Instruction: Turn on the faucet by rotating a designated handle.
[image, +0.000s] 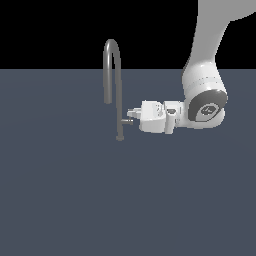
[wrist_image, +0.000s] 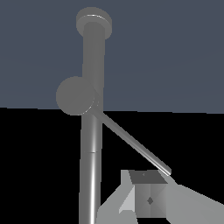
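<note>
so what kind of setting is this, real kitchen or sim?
Likely a bare simulated test scene, no kitchen: a tall grey metal gooseneck faucet stands alone on a flat slate-blue floor under a black void, with the white gripper at its thin rod handle.

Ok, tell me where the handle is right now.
In the exterior view, the handle juts from the faucet low on its stem toward the view's right, meeting the gripper.

Exterior view level and side-on, at middle distance across the surface (image: 60, 200), wrist view close behind the jaws, facing the faucet (wrist_image: 89, 131), both sharing faucet and handle (wrist_image: 131, 144).
</note>
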